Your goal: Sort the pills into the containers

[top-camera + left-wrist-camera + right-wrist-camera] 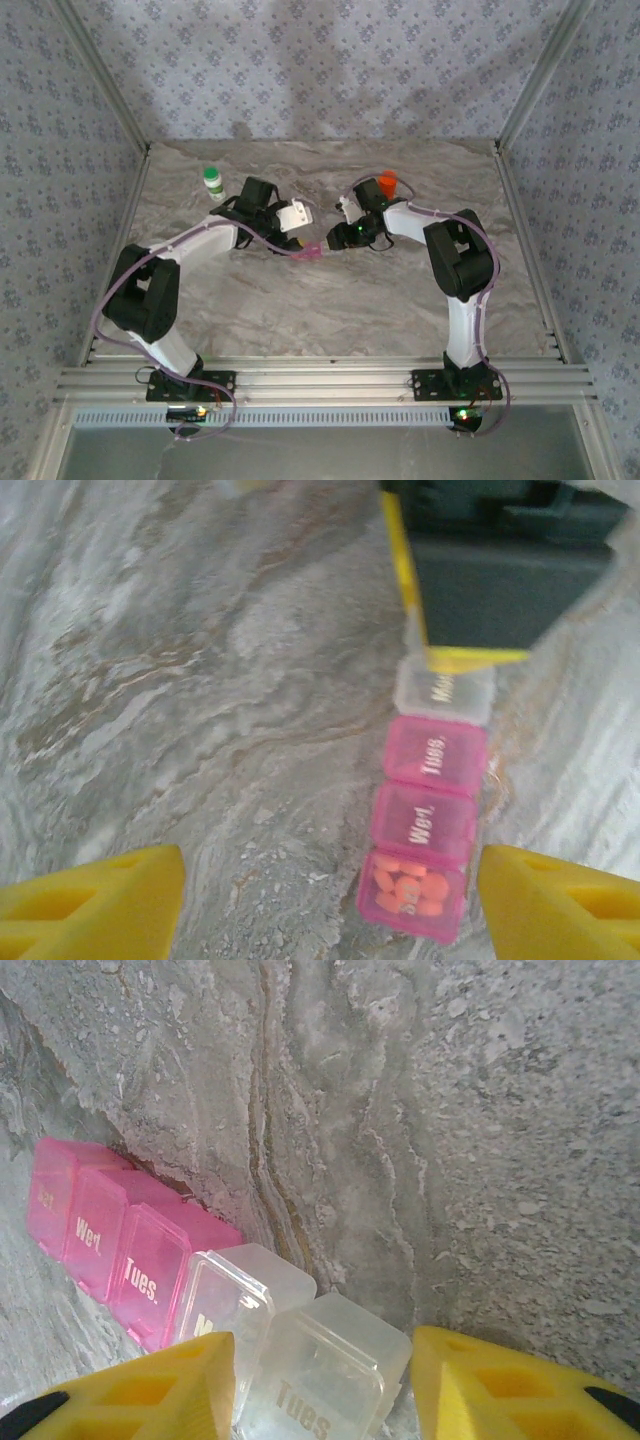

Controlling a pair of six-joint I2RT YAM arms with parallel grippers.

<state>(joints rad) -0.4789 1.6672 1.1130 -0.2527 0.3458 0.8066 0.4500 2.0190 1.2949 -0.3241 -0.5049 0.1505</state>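
Centrally, the right hand [322, 1360] pinches the pill box [428, 815] by its clear end. The left hand [330, 880], spread, flanks the pink end.

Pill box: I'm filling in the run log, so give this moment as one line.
left gripper open at pink end | right gripper shut on pill box clear end | orange pills in end pink compartment

One pill box [313, 252], three pink compartments [435, 755], orange pills [405, 885] too blurred to count, one green-capped bottle [213, 181], one orange bottle [387, 184].
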